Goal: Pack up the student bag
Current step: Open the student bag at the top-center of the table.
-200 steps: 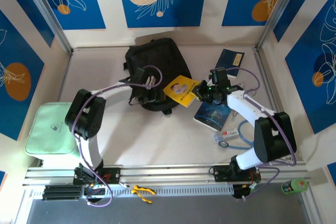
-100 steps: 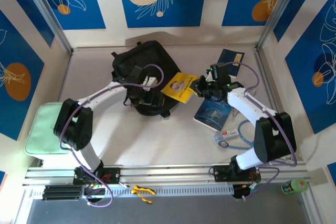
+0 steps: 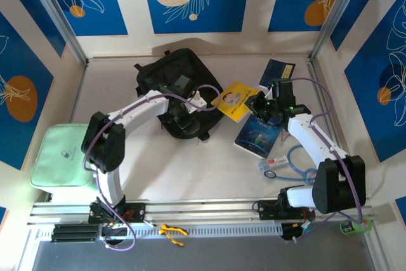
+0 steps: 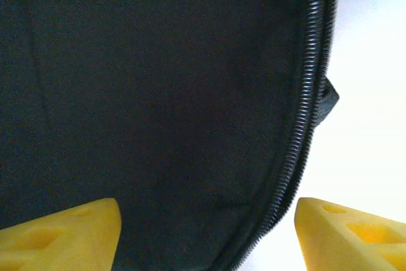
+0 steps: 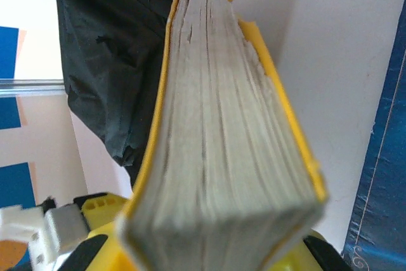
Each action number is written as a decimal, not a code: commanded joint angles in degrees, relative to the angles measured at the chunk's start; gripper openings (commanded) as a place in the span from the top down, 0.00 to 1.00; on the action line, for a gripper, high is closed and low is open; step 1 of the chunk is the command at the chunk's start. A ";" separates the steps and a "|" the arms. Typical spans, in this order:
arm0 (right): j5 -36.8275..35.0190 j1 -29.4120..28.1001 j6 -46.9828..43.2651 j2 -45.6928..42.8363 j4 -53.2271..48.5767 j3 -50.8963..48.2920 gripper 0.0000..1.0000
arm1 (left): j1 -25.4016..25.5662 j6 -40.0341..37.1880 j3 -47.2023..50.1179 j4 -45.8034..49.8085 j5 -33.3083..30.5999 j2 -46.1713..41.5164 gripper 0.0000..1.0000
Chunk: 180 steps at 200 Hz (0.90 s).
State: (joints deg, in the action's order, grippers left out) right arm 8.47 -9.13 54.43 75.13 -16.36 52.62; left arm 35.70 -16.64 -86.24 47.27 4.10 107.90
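- Over the near side of the student bag [image 3: 172,75], left claw [image 3: 183,113] is released, yellow fingers [image 4: 70,230] wide apart above black fabric & zip [image 4: 303,125].
- Right claw [image 3: 255,105] clenched on yellow book [image 3: 235,99], page edge twd wrist cam, just right of bag.
- Bag lies far-centre on tabletop [image 3: 190,163].
- Blue book [image 3: 257,136] lies flat under right arm; pale green pad [image 3: 63,157] at left edge.

The right pincer [image 5: 212,245] clamps a thick yellow-covered book [image 5: 222,125], its grey page edges facing the camera, above the pale surface [image 5: 342,61], with the black student bag [image 5: 108,61] behind at the left.
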 commanded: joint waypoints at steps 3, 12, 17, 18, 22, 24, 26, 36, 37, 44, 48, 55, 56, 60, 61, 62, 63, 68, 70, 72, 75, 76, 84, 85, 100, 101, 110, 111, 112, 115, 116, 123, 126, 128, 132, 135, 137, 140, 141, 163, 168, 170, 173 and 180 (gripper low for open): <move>-0.22 0.25 -0.57 -2.45 1.16 -0.41 0.94 | 0.37 -4.14 -2.87 4.76 -0.85 2.93 0.32; -0.34 0.25 -0.47 -2.36 1.15 -0.54 0.94 | 0.50 -4.45 -3.35 5.09 -0.24 3.56 0.33; -0.38 0.28 -0.48 -2.38 1.15 -0.59 0.94 | 0.50 -4.60 -3.56 5.24 0.09 3.86 0.33; -0.34 0.26 -0.52 -2.33 1.15 -0.59 0.94 | 0.46 -4.61 -3.66 5.27 0.19 3.92 0.34; -0.29 0.32 -0.43 -2.29 1.13 -0.59 0.94 | 0.45 -4.77 -3.76 5.29 0.37 4.13 0.34; -0.23 0.33 -0.40 -2.21 1.15 -0.59 0.94 | 0.43 -4.86 -3.83 5.29 0.45 4.18 0.33; -0.21 0.27 -0.41 -2.19 1.15 -0.59 0.94 | 0.47 -4.93 -3.85 5.29 0.47 4.23 0.33; -0.13 0.27 -0.33 -2.05 1.15 -0.59 0.94 | 0.50 -4.89 -4.15 5.29 0.63 4.49 0.34; -0.12 0.26 -0.31 -2.03 1.15 -0.59 0.94 | 0.51 -4.89 -4.18 5.29 0.64 4.46 0.34; -0.12 0.27 -0.21 -2.01 1.24 -0.65 0.94 | 0.50 -5.12 -4.28 5.29 0.81 4.47 0.34; -0.04 0.29 -0.17 -2.01 1.24 -0.72 0.94 | 0.47 -5.12 -4.26 5.21 0.75 4.55 0.34; -0.01 0.26 -0.09 -2.01 1.33 -0.76 0.94 | 0.47 -5.10 -4.36 4.91 0.36 4.54 0.36; -0.02 0.26 -0.10 -2.01 1.33 -0.76 0.94 | 0.49 -5.08 -4.37 4.88 0.28 4.53 0.36; -0.03 0.27 0.02 -2.01 1.33 -0.84 0.94 | 0.49 -5.14 -4.38 4.73 -0.06 4.59 0.38; -0.03 0.26 0.04 -2.01 1.33 -0.85 0.94 | 0.50 -5.15 -4.38 4.71 -0.14 4.60 0.38; -0.03 0.25 0.05 -2.01 1.33 -0.85 0.94 | 0.55 -5.19 -4.38 4.69 -0.23 4.64 0.38; -0.03 0.25 0.05 -2.01 1.33 -0.85 0.94 | 0.57 -5.22 -4.38 4.68 -0.28 4.67 0.38; -0.03 0.27 0.04 -2.07 1.35 -0.93 0.94 | 0.54 -5.20 -4.38 4.55 -0.59 4.69 0.39; -0.03 0.34 0.05 -2.09 1.29 -0.94 0.94 | 0.52 -5.23 -4.31 4.51 -0.70 4.69 0.40; -0.01 0.36 0.10 -2.14 1.32 -0.94 0.94 | 0.53 -5.30 -4.36 4.50 -0.79 4.65 0.40; -0.03 0.39 0.10 -2.21 1.33 -0.90 0.94 | 0.59 -5.41 -4.38 4.50 -0.90 4.67 0.41; -0.07 0.37 0.08 -2.20 1.33 -0.92 0.94 | 0.55 -5.46 -4.38 4.50 -0.96 4.68 0.41; -0.13 0.40 0.11 -2.35 1.33 -1.02 0.94 | 0.68 -5.91 -4.20 4.50 -1.31 4.69 0.43; -0.12 0.37 0.13 -2.35 1.33 -1.02 0.94 | 0.68 -5.97 -4.20 4.50 -1.34 4.73 0.43; -0.21 0.52 0.32 -2.68 1.24 -1.19 0.94 | 1.01 -6.92 -4.20 4.89 -2.69 4.84 0.48; -0.21 0.52 0.27 -2.70 1.24 -1.20 0.94 | 0.98 -6.96 -4.20 4.96 -2.78 4.81 0.49; -0.33 0.75 0.41 -2.99 1.24 -1.28 0.94 | 1.12 -7.55 -4.22 5.40 -3.13 4.87 0.54; -0.36 0.72 0.36 -3.03 1.24 -1.29 0.94 | 1.12 -7.58 -4.26 5.48 -3.09 4.87 0.54; -0.37 0.75 0.39 -3.09 1.24 -1.29 0.94 | 1.17 -7.64 -4.27 5.52 -3.06 4.87 0.55; -0.38 0.84 0.41 -3.07 1.24 -1.37 0.94 | 1.22 -7.82 -4.31 5.69 -2.94 4.92 0.55; -0.38 0.81 0.41 -3.11 1.24 -1.37 0.94 | 1.26 -7.89 -4.34 5.76 -2.86 4.94 0.56; -0.39 0.92 0.49 -3.24 1.16 -1.45 0.94 | 1.22 -8.37 -4.33 6.17 -2.25 4.90 0.58; -0.34 0.87 0.44 -3.28 1.13 -1.47 0.94 | 1.27 -8.55 -4.34 6.37 -1.92 4.92 0.58; -0.37 0.93 0.44 -3.32 1.11 -1.47 0.94 | 1.29 -8.71 -4.37 6.49 -1.66 4.94 0.59; -0.33 1.01 0.53 -3.33 1.15 -1.53 0.94 | 1.31 -9.10 -4.38 6.79 -1.10 4.94 0.59; -0.36 1.04 0.57 -3.40 1.09 -1.55 0.94 | 1.36 -9.46 -4.38 7.01 -0.60 4.94 0.59; -0.38 1.10 0.65 -3.43 1.07 -1.56 0.94 | 1.38 -9.66 -4.31 7.15 -0.24 4.91 0.60; -0.45 1.12 0.67 -3.49 1.02 -1.62 0.94 | 1.37 -10.35 -4.17 7.48 0.52 4.90 0.60; -0.46 1.13 0.72 -3.50 1.05 -1.59 0.94 | 1.38 -10.56 -4.14 7.57 0.71 4.89 0.60; -0.33 1.54 1.00 -4.00 0.97 -1.86 0.94 | 1.47 -12.78 -3.65 8.65 0.69 5.43 0.62; -0.23 1.57 1.01 -4.11 0.93 -1.98 0.94 | 1.50 -12.80 -3.51 8.43 -0.30 5.61 0.62; -0.35 1.61 1.07 -4.18 0.90 -2.04 0.94 | 1.48 -12.80 -3.50 8.38 -0.67 5.65 0.63; -0.38 1.66 1.05 -4.33 0.85 -2.08 0.94 | 1.55 -12.80 -3.50 8.29 -1.20 5.78 0.63; -0.41 1.81 1.07 -4.46 0.81 -2.19 0.94 | 1.69 -12.80 -3.65 8.04 -2.15 6.05 0.64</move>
State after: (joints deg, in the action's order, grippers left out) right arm 8.08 -7.97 54.92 73.12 -16.36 51.42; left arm 36.67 -26.59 -89.17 52.80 3.84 112.09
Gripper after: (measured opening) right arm 0.155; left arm 0.370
